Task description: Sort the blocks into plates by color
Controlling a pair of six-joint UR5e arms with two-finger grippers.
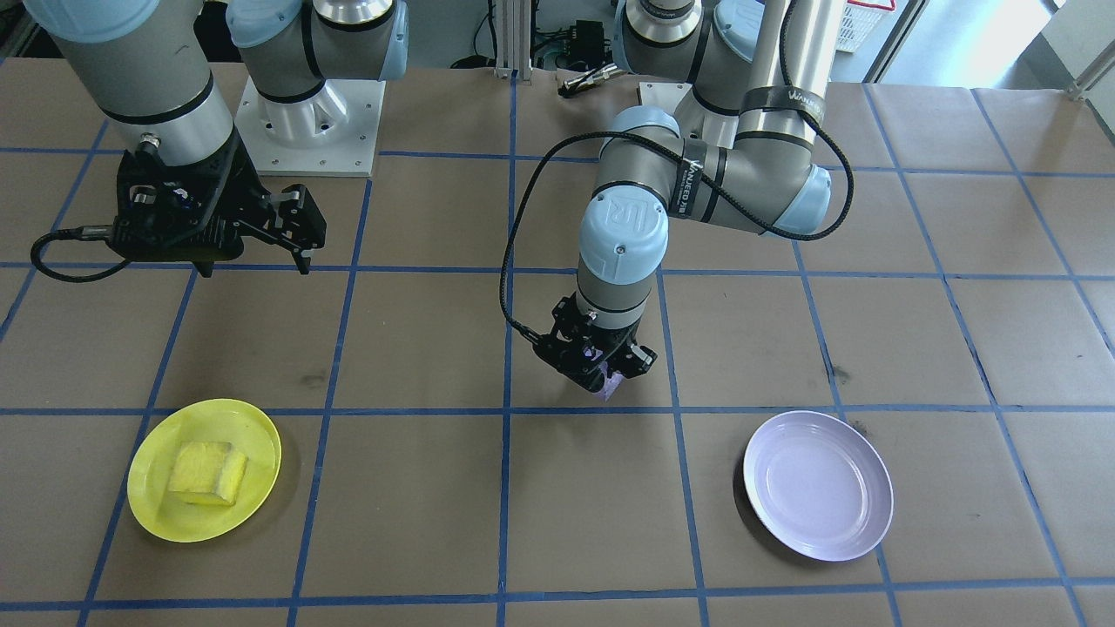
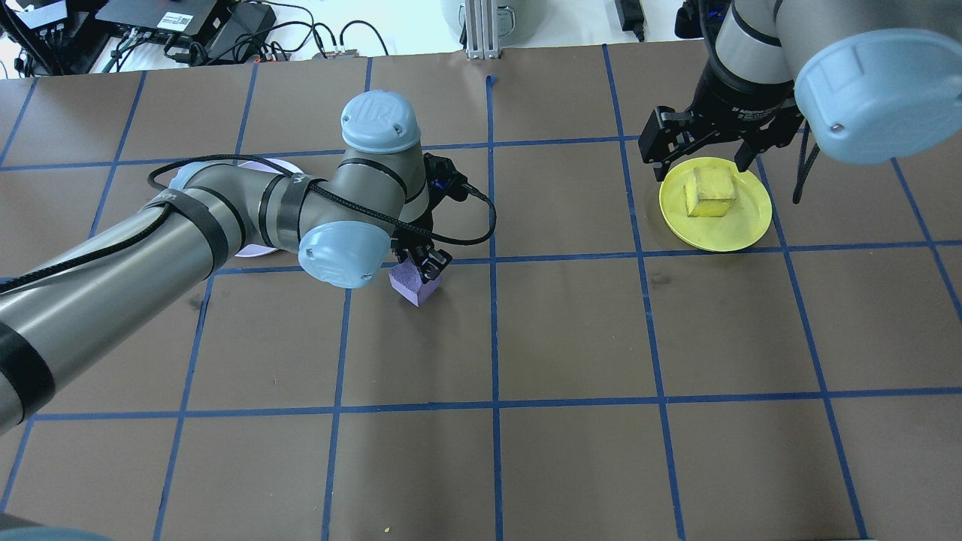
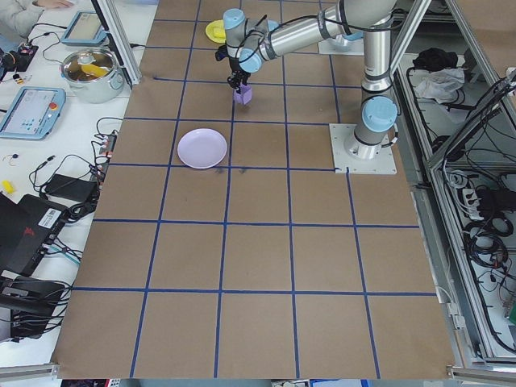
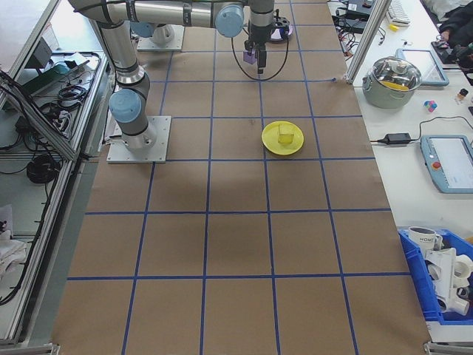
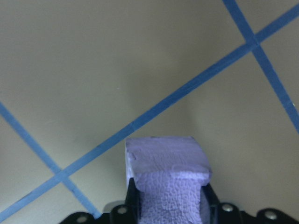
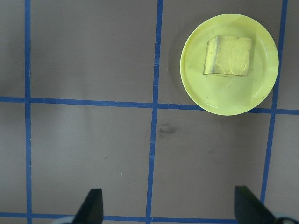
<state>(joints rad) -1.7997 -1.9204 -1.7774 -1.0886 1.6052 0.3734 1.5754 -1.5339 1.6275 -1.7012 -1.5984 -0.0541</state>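
Purple foam fills the left gripper [image 2: 422,264]: its jaws are clamped on the purple block [image 2: 414,285], over the brown paper table [image 2: 571,330] near a blue tape line. At about three o'clock from it in the overhead view, the yellow block [image 2: 710,192] lies in the yellow plate [image 2: 748,223], with the right gripper [image 2: 706,150] above, jaws spread wide and empty. The lavender plate [image 1: 819,486] sits bare, well apart at nine o'clock.

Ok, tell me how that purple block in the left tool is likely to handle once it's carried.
The purple block looks foam-like with a rough, pebbled skin, so it probably grips well and is unlikely to slip from the left tool. It seems light for its size. Its sides look slightly pinched where clamped, so it likely squashes rather than breaks. Flat-faced, it should sit without rolling.
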